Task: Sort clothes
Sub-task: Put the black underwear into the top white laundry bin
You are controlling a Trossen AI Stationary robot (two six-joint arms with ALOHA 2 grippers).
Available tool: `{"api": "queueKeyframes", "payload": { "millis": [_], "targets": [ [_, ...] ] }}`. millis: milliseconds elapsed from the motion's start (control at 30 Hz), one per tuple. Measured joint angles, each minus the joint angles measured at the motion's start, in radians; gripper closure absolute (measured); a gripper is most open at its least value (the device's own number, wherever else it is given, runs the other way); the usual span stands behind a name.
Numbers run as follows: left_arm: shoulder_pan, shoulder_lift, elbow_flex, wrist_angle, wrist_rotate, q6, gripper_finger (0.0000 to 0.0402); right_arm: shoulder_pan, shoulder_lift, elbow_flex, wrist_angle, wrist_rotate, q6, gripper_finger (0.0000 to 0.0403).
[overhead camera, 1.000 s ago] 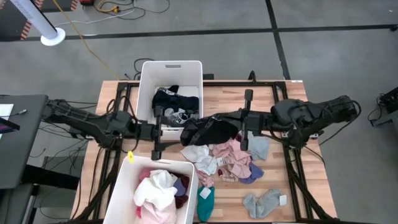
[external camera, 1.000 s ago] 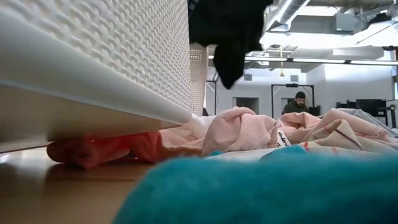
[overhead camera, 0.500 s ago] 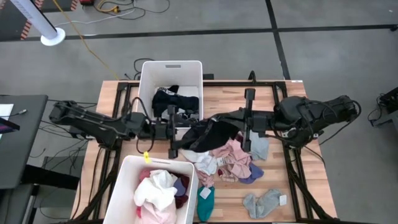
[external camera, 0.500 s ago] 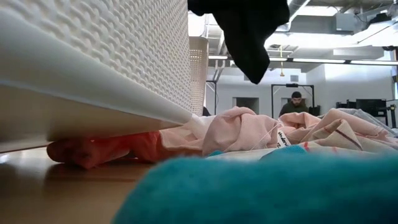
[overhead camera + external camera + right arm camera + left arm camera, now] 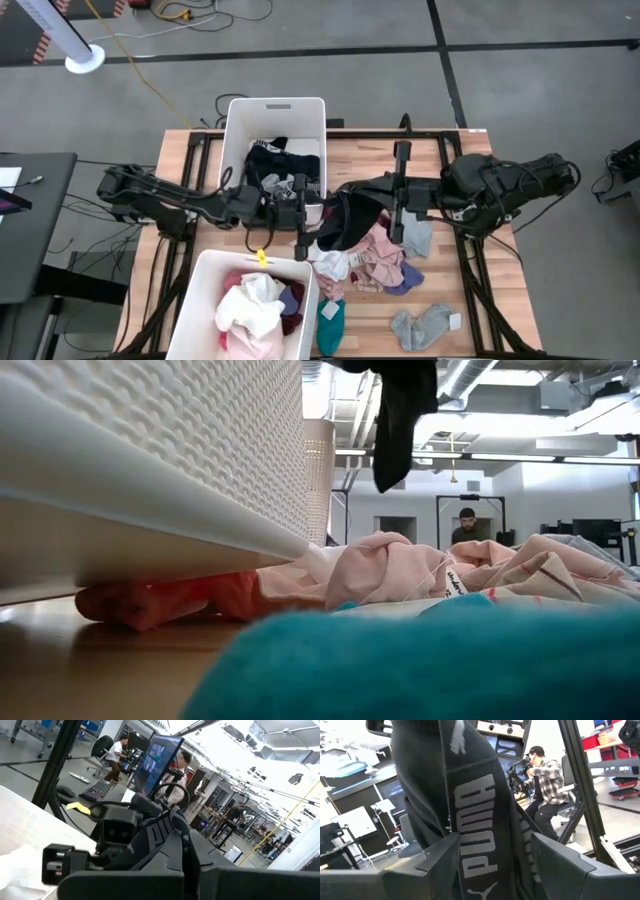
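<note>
Left pincer (image 5: 300, 212) now at black garment (image 5: 345, 222)

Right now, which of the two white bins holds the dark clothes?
The far bin, at the table's back edge: black and grey garments lie in it. The near bin, at the front edge, holds white, pink and maroon pieces.

We note a grey concrete floor (image 5: 520, 90) crossed by dark seam lines, with a yellow cable (image 5: 130, 60) trailing over it. A dark desk (image 5: 30, 215) stands beside the wooden bench (image 5: 365, 160). Overhead strip lights (image 5: 470, 375) run along the ceiling. A seated person (image 5: 463, 528) occupies the far workspace, near monitors (image 5: 157, 762).
</note>
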Motion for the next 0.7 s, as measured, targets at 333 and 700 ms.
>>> {"api": "queueKeyframes", "payload": {
  "millis": [333, 700],
  "targets": [
    [-0.001, -0.04, 0.002, -0.047, 0.001, -0.155, 0.014, -0.022, 0.0, 0.0, -0.07, 0.032, 0.001, 0.0396],
    [-0.001, -0.071, 0.002, -0.109, 0.028, -0.272, 0.0054, -0.068, 0.0, 0.0, -0.074, 0.034, 0.005, 0.0396]
  ]
}}
